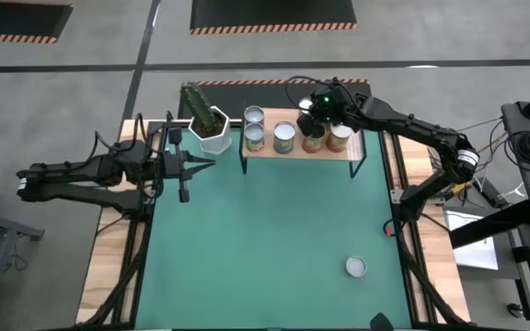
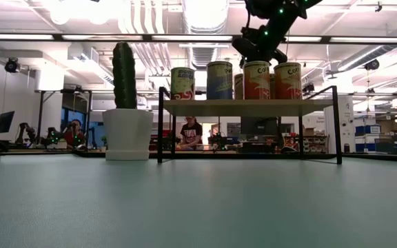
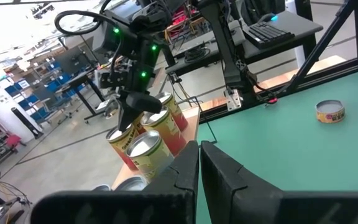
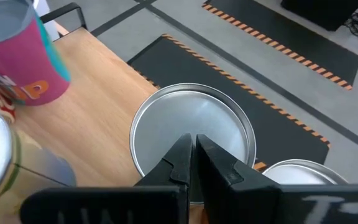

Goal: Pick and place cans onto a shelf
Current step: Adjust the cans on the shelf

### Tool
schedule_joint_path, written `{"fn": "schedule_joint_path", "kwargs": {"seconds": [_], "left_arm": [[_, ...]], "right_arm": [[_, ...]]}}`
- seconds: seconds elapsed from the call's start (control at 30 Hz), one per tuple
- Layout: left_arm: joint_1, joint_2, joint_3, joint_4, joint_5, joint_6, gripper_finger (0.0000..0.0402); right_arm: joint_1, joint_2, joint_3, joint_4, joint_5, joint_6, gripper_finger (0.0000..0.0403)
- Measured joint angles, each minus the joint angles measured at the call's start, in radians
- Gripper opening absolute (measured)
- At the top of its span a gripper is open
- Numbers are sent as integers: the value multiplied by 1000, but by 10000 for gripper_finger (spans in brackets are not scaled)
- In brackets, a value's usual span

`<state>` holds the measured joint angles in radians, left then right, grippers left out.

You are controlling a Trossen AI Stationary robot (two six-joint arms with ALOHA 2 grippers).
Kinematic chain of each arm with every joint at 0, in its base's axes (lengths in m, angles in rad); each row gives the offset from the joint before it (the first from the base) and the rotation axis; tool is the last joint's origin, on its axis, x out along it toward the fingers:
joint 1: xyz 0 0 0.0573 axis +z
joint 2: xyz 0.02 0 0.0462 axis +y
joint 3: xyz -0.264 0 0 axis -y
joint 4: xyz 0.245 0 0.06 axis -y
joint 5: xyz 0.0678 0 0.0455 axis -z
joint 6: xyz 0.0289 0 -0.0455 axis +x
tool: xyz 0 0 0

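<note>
One short tin can (image 1: 355, 267) lies alone on the green worktop (image 1: 265, 239) – upright, well apart from the shelf (image 1: 302, 145), on the right arm's side. The right gripper (image 1: 313, 108) hangs above the shelved cans (image 1: 283, 138) with jaws pressed together, holding nothing. The left gripper (image 1: 208, 165) waits beside the cactus pot (image 1: 213, 131), jaws likewise closed and empty – farther from the can.

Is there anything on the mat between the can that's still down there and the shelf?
Nothing visible. The lone can sits near the front right of the green mat, and the mat between it and the shelf is bare. The cactus pot stands left of the shelf, off that path.
</note>
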<state>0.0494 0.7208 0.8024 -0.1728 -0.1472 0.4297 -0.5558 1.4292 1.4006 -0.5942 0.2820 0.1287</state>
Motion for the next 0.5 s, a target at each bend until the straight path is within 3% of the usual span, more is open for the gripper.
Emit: {"fn": "schedule_joint_path", "kwargs": {"seconds": [0.5], "left_arm": [[0, 0, 0, 1, 0, -5, 0]], "right_arm": [[12, -9, 0, -3, -4, 2, 13]]}}
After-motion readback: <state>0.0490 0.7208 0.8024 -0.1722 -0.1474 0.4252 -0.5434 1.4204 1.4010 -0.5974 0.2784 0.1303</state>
